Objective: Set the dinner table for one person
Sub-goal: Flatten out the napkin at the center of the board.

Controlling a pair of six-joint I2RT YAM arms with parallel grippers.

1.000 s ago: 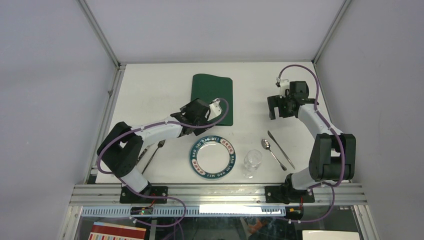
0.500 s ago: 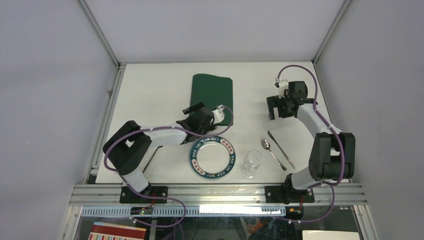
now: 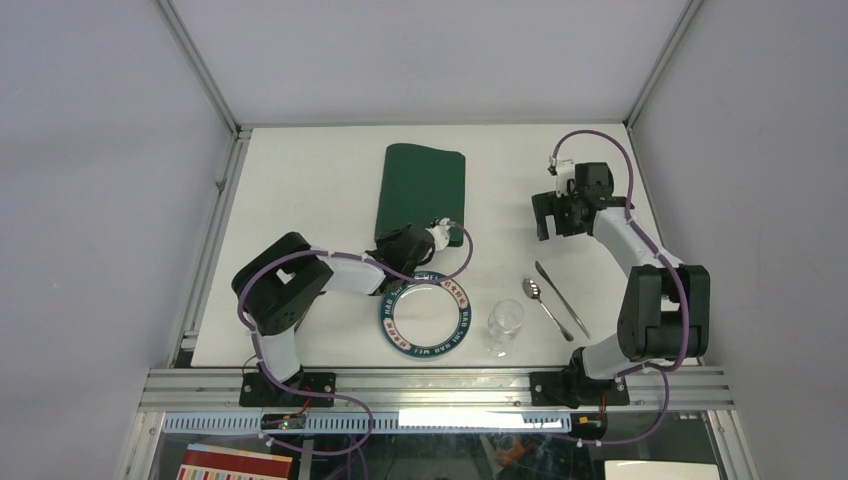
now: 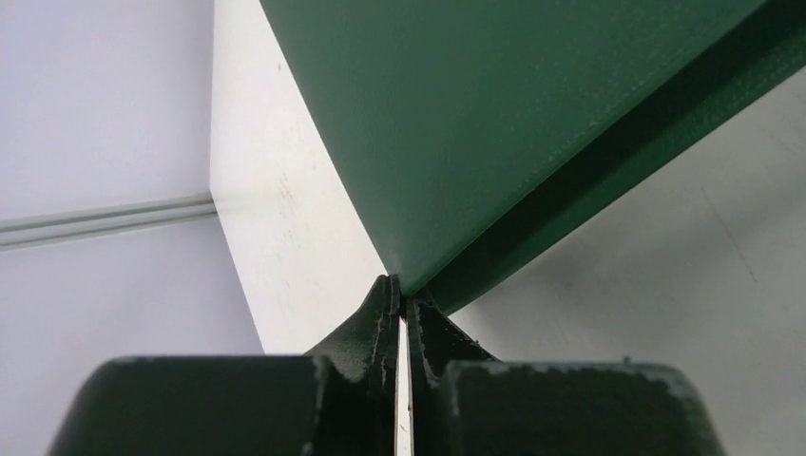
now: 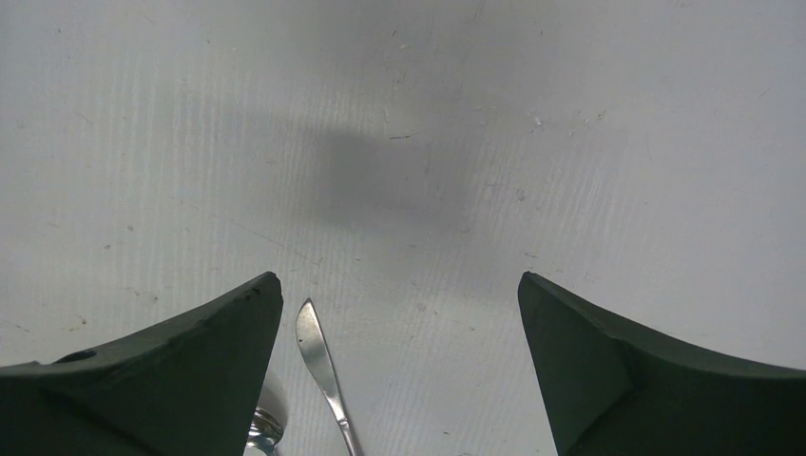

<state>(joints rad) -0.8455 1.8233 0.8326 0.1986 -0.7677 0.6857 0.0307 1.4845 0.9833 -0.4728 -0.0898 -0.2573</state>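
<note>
While the left gripper pinches the near corner of the green placemat between closed jaws, the mat lies on the white dinner table just beyond the plate, and the step in hand looks like unfolding it by its top layer. A slow lift up and over that opens the fold probably serves best, since the pinch is thin and the corner sits just beside the plate's far rim. Right of the plate lie the glass, spoon and knife, and beyond them the right gripper hovers, jaws wide, holding nothing.
</note>
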